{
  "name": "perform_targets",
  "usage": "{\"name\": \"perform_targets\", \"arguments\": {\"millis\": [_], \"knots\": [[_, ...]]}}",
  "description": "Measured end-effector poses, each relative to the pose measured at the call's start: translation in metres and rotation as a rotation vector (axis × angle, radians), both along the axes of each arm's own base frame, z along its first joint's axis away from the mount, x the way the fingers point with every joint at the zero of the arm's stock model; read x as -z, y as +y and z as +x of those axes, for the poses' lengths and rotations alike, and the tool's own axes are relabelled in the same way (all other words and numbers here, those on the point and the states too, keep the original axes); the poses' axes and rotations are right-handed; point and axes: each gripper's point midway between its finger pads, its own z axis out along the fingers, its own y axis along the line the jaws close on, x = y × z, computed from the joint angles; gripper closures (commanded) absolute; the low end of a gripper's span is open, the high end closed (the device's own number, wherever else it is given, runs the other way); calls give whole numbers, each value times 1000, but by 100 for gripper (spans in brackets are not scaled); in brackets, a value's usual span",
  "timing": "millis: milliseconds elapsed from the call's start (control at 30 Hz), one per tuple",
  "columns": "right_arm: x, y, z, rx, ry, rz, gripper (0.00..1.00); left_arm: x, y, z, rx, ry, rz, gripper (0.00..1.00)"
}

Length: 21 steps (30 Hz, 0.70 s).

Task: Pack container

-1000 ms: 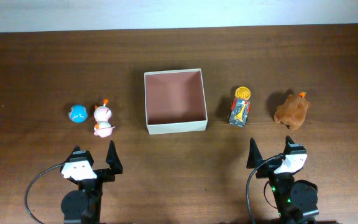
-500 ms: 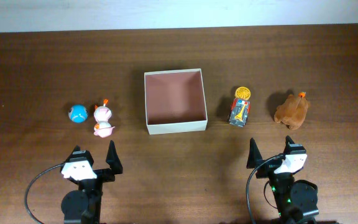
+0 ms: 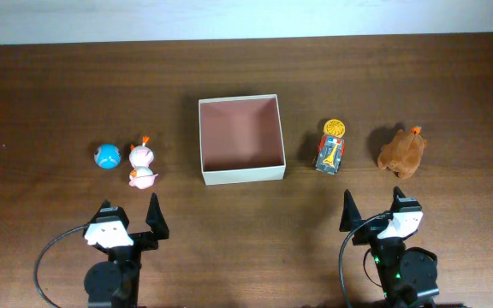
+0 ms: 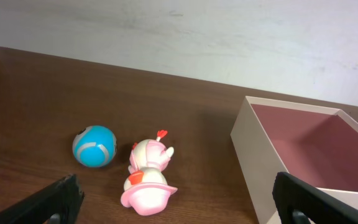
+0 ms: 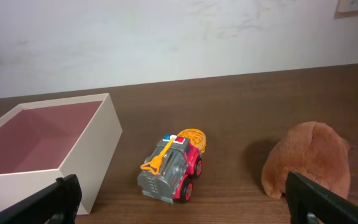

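Observation:
The container [image 3: 202, 137], a square cream-walled box with a reddish-brown floor, stands empty at the table's middle; it also shows in the left wrist view [image 4: 250, 134] and right wrist view [image 5: 98, 140]. Left of it lie a blue ball [image 3: 107, 156] [image 4: 94, 146] and a pink-and-white toy [image 3: 142, 164] [image 4: 148, 176]. Right of it sit a grey-and-red toy vehicle [image 3: 331, 152] [image 5: 171, 168] and a brown plush animal [image 3: 402, 152] [image 5: 308, 160]. My left gripper [image 3: 131, 216] [image 4: 178, 205] is open and empty near the front edge. My right gripper [image 3: 373, 212] [image 5: 185, 202] is open and empty.
A pale wall [image 4: 197, 37] runs along the table's far edge. The dark wooden table [image 3: 246, 222] spreads between the grippers and the toys. A black cable [image 3: 50, 257] loops beside the left arm's base.

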Motion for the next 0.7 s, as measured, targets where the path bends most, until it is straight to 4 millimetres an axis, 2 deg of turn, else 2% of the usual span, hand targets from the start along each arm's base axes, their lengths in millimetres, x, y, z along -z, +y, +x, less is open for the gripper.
{"name": "perform_targets", "arguments": {"millis": [700], "knots": [[-3,0,0,0,-10,3,1,0,0,0,0,0,0,0]]}}
